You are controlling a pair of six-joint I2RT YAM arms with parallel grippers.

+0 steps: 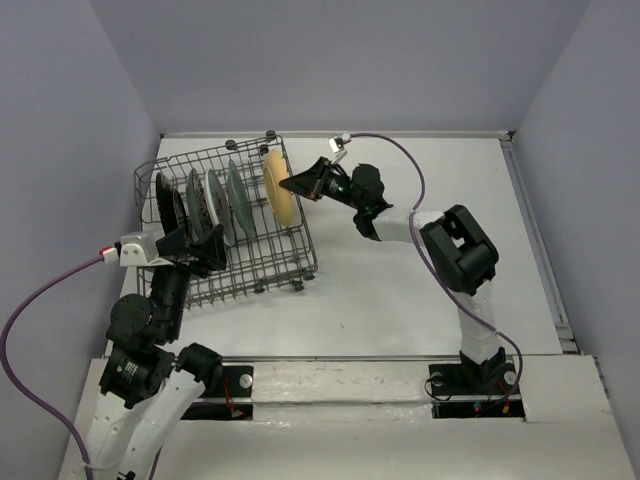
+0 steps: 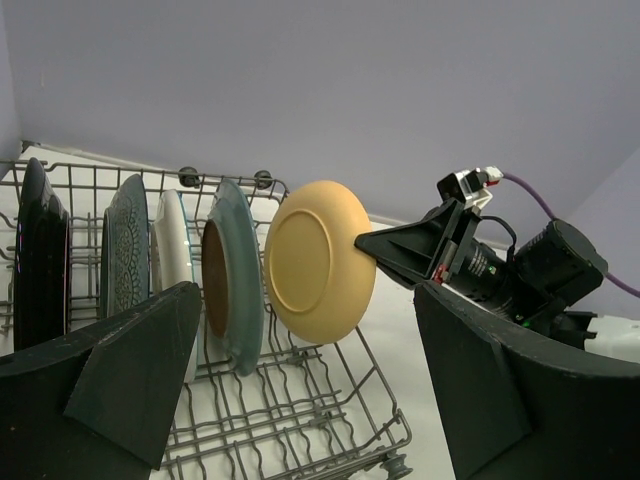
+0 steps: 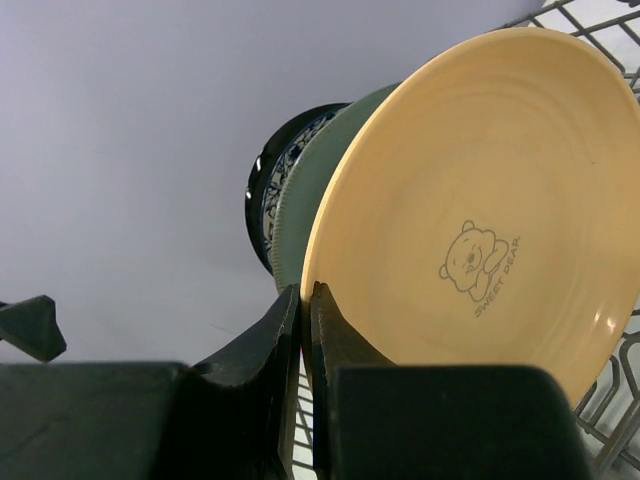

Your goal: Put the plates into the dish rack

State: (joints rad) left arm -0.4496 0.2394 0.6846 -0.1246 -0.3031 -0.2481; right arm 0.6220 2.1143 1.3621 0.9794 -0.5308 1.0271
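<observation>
Plates: 6 total. Across the dish rack [image 1: 268, 262] from its left end: 2 black-rimmed plates [image 1: 163, 200], 1 floral plate [image 1: 195, 200], 1 white plate [image 1: 214, 198], 1 teal plate [image 1: 237, 195], and 1 yellow plate [image 1: 278, 185] at its rt end.
Racks: 1.
Arms: 2, w/ 2 grippers: left gripper [image 1: 195, 250] at rack's near-left corner, right gripper [image 1: 291, 183] at rack's rt end.

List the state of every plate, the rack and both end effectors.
yellow plate: upright at the rack's end, held by its rim.
teal plate: slotted upright.
white plate: slotted upright.
floral plate: slotted upright.
black plates: slotted upright.
dish rack: holds five slotted plates.
left end effector: open, empty.
right end effector: shut on yellow plate.
</observation>
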